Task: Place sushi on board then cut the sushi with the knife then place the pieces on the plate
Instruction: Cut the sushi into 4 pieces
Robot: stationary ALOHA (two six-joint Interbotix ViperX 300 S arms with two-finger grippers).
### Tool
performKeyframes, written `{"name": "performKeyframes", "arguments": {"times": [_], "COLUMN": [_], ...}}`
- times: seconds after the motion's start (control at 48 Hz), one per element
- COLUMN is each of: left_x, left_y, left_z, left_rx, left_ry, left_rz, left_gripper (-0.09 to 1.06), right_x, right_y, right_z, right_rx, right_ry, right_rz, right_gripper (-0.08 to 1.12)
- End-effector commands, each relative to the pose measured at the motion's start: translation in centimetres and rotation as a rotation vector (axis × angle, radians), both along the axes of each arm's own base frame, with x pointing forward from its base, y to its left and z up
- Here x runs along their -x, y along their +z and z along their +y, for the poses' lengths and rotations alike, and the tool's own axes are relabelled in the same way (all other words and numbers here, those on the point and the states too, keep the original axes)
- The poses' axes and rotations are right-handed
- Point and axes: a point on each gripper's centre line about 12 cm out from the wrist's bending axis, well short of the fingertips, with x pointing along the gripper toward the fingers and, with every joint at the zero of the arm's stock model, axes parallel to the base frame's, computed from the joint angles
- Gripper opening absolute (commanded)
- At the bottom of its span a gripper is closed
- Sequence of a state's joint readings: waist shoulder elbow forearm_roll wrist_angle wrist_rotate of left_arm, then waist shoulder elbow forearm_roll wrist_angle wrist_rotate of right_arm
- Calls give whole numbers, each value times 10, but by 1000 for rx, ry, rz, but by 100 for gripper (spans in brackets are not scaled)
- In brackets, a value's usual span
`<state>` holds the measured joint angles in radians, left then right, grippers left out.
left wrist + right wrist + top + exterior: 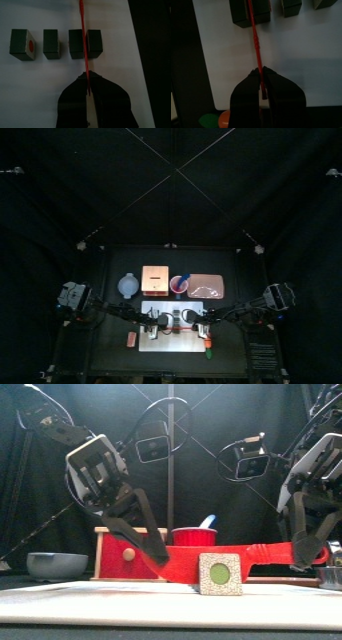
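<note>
Dark green sushi | three blocks | red knife across largest

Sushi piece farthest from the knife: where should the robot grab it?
Probably from straight above, pinching the end piece across its thin width: its two broad faces are flat, the outer one is free, and a gap separates it from the next piece on the white board.

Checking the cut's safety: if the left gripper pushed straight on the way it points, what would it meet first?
Past the knife it holds, the left gripper would probably meet the wide sushi block on the board; depth is unclear, so the board might come first.
</note>
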<state>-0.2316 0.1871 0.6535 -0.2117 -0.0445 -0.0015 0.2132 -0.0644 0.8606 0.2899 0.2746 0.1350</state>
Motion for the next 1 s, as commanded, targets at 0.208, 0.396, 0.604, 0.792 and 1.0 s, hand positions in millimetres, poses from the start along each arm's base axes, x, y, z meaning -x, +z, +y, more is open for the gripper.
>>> {"name": "performKeyframes", "arguments": {"times": [0.208,0.396,0.604,0.792,1.0], "left_x": [2,2,-2,1,6], "left_y": [11,13,34,54,75], "left_z": [-22,-21,-18,-15,-6], "left_rx": [35,36,50,43,13], "left_ry": [-25,-23,-15,-29,-49], "left_rz": [-19,-24,-78,-129,-186], "left_gripper": [41,41,45,61,74], "right_x": [-3,-5,-4,2,17], "right_y": [9,15,38,59,76], "right_z": [18,18,16,10,2], "right_rx": [-34,-33,-43,-58,-69], "right_ry": [23,27,34,23,19], "right_rz": [-19,-39,-104,-148,-144], "right_gripper": [28,28,28,28,28]}}
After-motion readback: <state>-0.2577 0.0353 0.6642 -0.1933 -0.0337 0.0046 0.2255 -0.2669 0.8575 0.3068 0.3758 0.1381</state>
